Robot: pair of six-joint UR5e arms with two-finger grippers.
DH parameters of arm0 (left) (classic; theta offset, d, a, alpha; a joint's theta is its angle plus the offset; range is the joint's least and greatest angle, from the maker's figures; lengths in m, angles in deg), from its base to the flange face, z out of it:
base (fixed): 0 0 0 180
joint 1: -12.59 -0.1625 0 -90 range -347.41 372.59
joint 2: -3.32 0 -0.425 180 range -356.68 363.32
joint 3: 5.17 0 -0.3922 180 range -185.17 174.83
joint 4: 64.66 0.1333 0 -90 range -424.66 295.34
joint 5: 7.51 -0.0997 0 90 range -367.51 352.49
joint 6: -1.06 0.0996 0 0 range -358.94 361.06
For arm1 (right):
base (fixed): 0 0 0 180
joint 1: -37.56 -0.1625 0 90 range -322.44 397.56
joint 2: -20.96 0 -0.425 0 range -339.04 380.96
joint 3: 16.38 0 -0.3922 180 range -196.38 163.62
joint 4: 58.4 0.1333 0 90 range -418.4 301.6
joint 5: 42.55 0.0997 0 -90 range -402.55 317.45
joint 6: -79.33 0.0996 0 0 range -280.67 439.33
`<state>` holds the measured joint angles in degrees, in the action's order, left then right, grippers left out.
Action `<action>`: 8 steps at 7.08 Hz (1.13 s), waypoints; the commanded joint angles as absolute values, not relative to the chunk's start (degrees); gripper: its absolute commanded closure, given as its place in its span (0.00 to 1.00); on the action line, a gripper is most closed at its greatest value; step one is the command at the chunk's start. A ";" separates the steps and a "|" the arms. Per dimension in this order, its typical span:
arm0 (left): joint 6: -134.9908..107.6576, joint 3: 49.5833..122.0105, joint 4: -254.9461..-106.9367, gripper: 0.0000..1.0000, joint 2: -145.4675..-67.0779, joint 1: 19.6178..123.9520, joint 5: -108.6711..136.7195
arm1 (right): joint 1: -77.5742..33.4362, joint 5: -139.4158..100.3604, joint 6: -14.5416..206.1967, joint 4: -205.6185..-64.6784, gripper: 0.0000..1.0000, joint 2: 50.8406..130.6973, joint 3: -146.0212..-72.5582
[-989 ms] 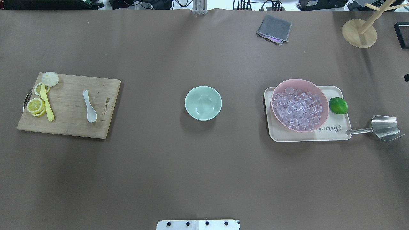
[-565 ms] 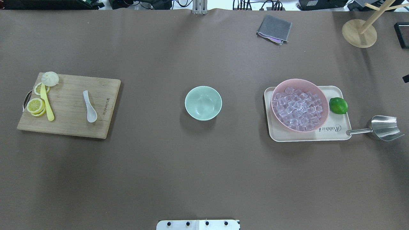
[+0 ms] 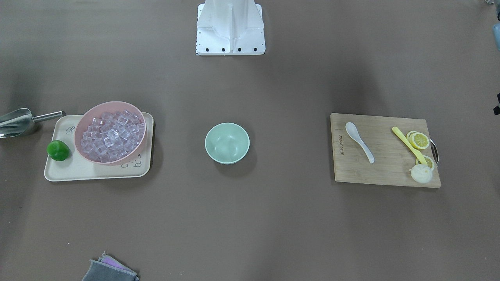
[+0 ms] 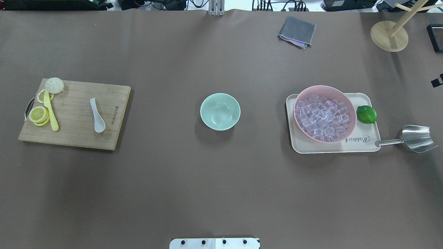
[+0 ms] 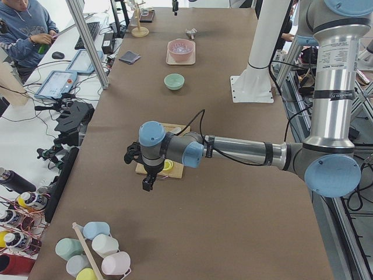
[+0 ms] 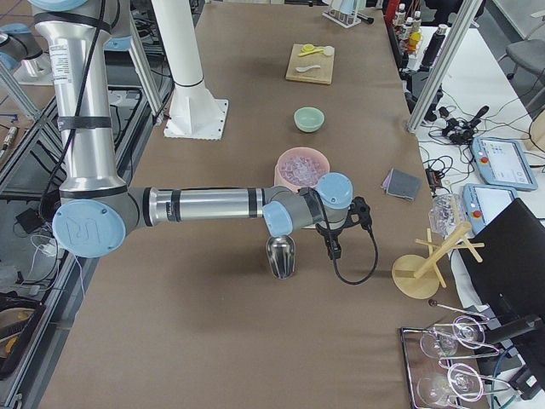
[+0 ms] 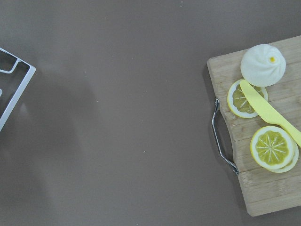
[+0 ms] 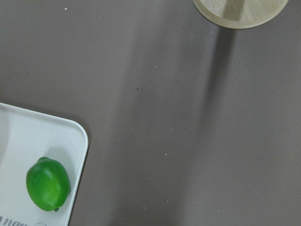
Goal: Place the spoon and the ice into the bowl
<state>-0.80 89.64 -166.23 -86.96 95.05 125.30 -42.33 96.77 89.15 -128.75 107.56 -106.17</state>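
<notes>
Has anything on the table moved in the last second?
Barely. A dark part of the right arm has crept slightly further in at the overhead view's right edge. Nothing was grasped or released. The white soup spoon, mint-green bowl, clear ice cubes and metal scoop lie as before.

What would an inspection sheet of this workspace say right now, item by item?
Surface: brown table, no spills seen.
Job's things: spoon on the cutting board; ice heaped in the pink bowl; mint bowl empty, mid-table.
Clutter: lime on the tray, metal scoop beside it; lemon slices, yellow knife, bun, grey cloth, wooden stand.
Pincers: left pincer hangs off the board's end, right pincer near the scoop; open or shut cannot be told.
Cables: black cable loops at the right wrist.
Surroundings: seated person at a desk.
</notes>
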 commanded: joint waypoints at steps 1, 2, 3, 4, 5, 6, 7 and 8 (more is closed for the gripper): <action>-17.40 89.84 -171.76 0.02 -88.70 90.49 125.29 | -37.79 96.23 101.14 -121.10 0.00 107.10 -106.56; -27.49 89.92 -176.67 0.02 -89.74 86.72 125.21 | -34.45 94.92 108.95 -117.67 0.00 106.57 -107.25; -39.42 90.62 -178.38 0.03 -92.45 82.07 124.42 | -31.20 92.82 116.08 -116.86 0.00 105.70 -109.78; -45.20 91.24 -178.39 0.03 -94.22 79.41 124.33 | -28.21 90.02 122.76 -117.28 0.01 105.34 -114.60; -49.78 91.24 -178.39 0.03 -96.24 77.21 123.72 | -24.79 86.77 129.36 -117.64 0.07 104.47 -117.78; -53.57 91.24 -178.31 0.03 -97.74 74.23 120.75 | -21.97 84.74 133.60 -118.60 0.12 102.98 -119.37; -55.69 90.98 -178.13 0.03 -98.62 70.98 117.42 | -19.59 82.54 133.90 -123.31 0.14 100.61 -121.13; -57.54 90.81 -178.13 0.03 -99.07 68.95 116.25 | -16.26 79.04 133.91 -127.70 0.14 98.59 -121.67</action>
